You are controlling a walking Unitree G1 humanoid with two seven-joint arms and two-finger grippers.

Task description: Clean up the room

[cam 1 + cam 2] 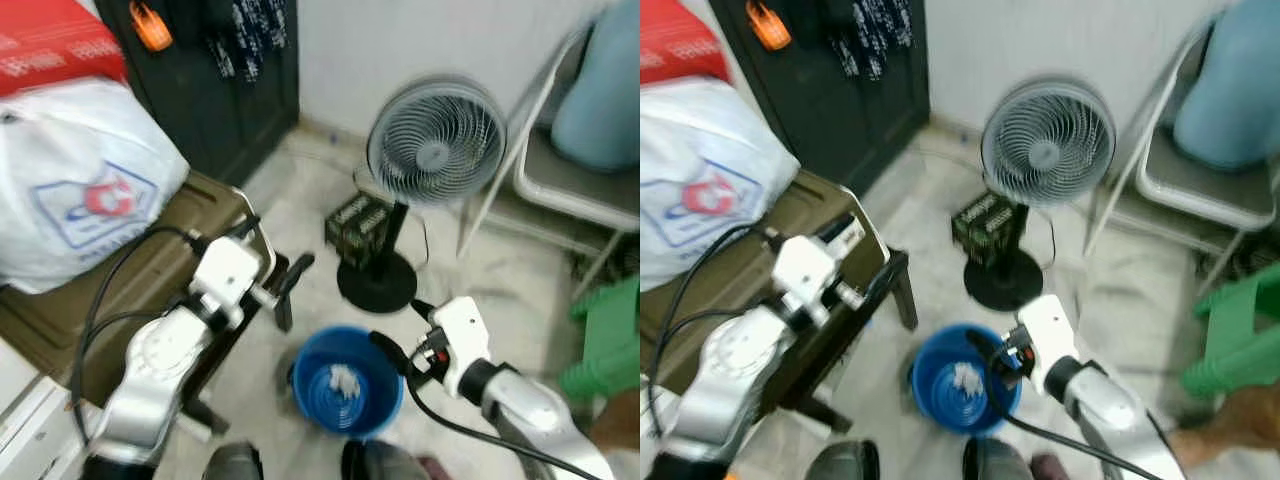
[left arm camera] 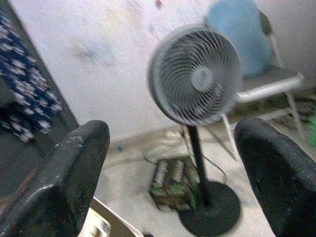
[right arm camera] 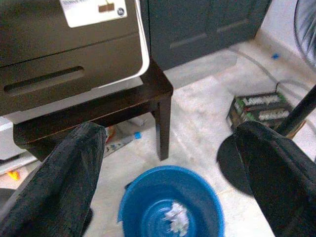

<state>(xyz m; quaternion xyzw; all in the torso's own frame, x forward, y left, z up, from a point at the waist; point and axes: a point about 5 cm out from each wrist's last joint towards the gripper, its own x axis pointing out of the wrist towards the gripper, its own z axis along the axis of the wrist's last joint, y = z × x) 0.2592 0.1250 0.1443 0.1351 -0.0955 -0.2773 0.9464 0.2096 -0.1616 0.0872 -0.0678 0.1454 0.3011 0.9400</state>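
Note:
A blue bucket (image 1: 347, 385) stands on the floor just in front of my feet, with a crumpled white paper (image 3: 175, 218) lying in its bottom. My right gripper (image 1: 400, 333) hovers above the bucket's right rim, its fingers (image 3: 276, 168) wide open and holding nothing. My left gripper (image 1: 289, 290) is raised to the left of the bucket, beside the brown hard case, also open and empty, with its fingers (image 2: 69, 177) pointing toward the fan.
A standing fan (image 1: 435, 145) and a small dark carton (image 1: 358, 225) sit beyond the bucket. A brown hard case rests on a low dark table (image 3: 163, 94) at the left, under a white bag (image 1: 80, 190). A chair (image 1: 570, 180) and green stool (image 1: 605, 340) stand at the right.

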